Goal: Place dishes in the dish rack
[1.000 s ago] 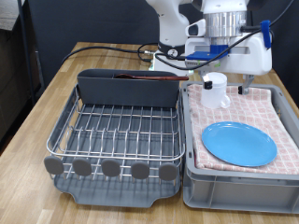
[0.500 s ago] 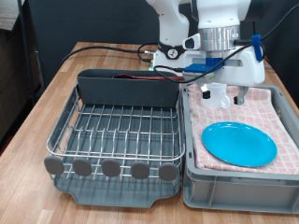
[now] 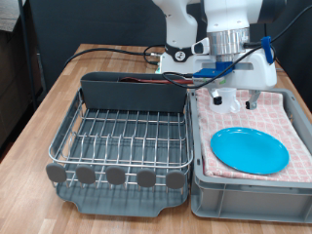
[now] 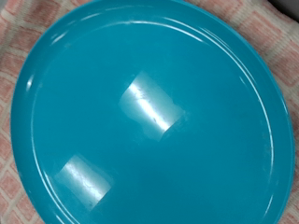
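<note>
The bright-blue plate lies flat on the pink checked cloth in the grey bin, and it fills the wrist view. My gripper hangs above the back of the bin, just behind the plate, with its fingers apart and nothing between them. The white mug stands at the back of the bin, its top hidden behind the gripper. The wooden spoon lies in the tall back compartment of the dish rack. The rack's wire grid holds nothing. No fingers show in the wrist view.
The grey bin with the checked cloth stands against the rack on the exterior view's right. Black cables run over the wooden table behind the rack. The robot's base stands at the back.
The gripper has turned and come down a little towards the plate. The mug is more hidden behind it. Plate, spoon and rack have not moved.
</note>
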Motion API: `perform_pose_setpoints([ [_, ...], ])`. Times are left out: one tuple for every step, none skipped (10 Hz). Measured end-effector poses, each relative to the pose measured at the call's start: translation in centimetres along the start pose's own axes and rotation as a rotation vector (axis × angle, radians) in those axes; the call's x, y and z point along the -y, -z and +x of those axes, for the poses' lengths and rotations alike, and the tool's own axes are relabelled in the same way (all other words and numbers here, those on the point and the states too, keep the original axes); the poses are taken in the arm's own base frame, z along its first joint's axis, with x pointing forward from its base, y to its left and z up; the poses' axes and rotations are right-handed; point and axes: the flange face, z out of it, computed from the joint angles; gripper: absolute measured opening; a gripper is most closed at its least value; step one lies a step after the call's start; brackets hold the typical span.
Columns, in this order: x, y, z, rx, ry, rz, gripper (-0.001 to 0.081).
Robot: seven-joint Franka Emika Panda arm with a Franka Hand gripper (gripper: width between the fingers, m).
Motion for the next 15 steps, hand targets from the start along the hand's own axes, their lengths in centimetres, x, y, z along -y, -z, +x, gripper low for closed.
perform_pose_setpoints([
  [-0.4, -0.2, 0.1, 0.003, -0.011, -0.003, 0.0802],
  [-0.7, -0.4, 0.1, 0.013, -0.02, -0.004, 0.0802],
  [-1.2, -0.6, 0.3, 0.026, -0.025, -0.006, 0.0802],
  [-1.6, -0.8, 0.5, 0.038, -0.027, -0.003, 0.0802],
  [-2.1, -1.0, 0.8, 0.051, -0.028, 0.001, 0.0802],
  [-2.6, -1.4, 1.2, 0.066, -0.028, 0.005, 0.0802],
  [-3.0, -1.8, 1.5, 0.076, -0.023, 0.008, 0.0802],
  [-3.4, -2.2, 1.8, 0.082, -0.019, 0.009, 0.0802],
  [-3.8, -2.6, 2.0, 0.085, -0.016, 0.01, 0.0802],
  [-4.1, -2.9, 2.0, 0.086, -0.012, 0.012, 0.0802],
  [-4.3, -3.2, 2.1, 0.089, -0.01, 0.012, 0.0802],
  [-4.4, -3.5, 2.1, 0.093, -0.007, 0.013, 0.0802],
  [-4.4, -3.8, 2.1, 0.098, -0.003, 0.016, 0.0802],
  [-4.4, -4.0, 2.0, 0.101, 0.002, 0.019, 0.0802],
  [-4.3, -4.3, 2.0, 0.104, 0.005, 0.021, 0.0802],
])
